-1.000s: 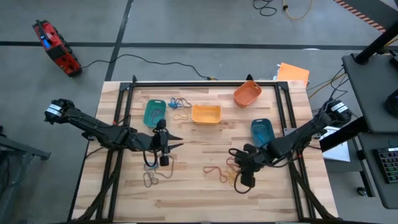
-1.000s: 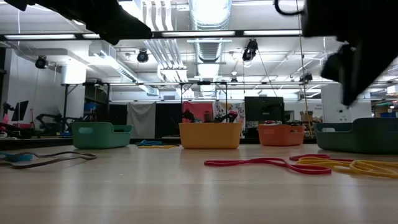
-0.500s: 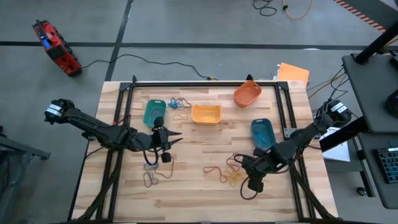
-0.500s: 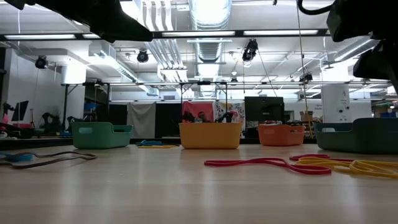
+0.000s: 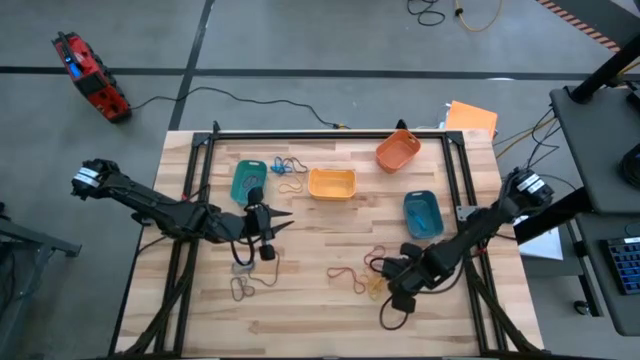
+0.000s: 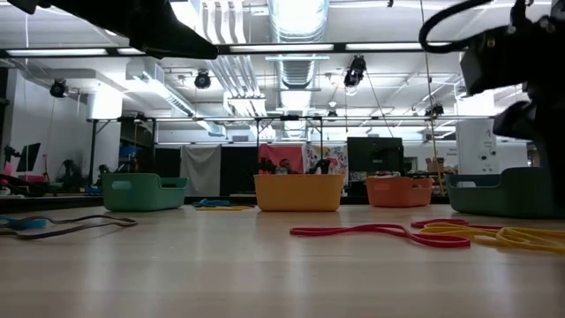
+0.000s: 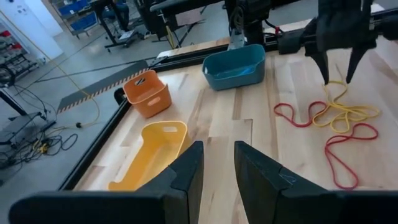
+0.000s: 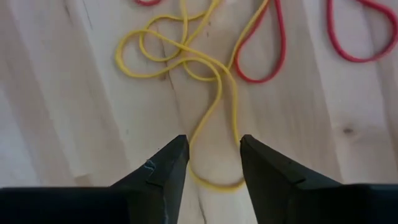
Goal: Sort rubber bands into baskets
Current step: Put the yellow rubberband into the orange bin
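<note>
Right hand (image 5: 397,296) lower — four baskets (image 5: 331,183)

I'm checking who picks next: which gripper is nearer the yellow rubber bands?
Right. The right gripper hangs open directly over the yellow rubber bands; the left gripper waits across the table.

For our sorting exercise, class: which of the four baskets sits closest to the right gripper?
The blue basket. It lies just beyond the right gripper, which hangs over the yellow rubber bands; the teal-green, yellow and orange baskets sit farther away along the table's far edge.
</note>
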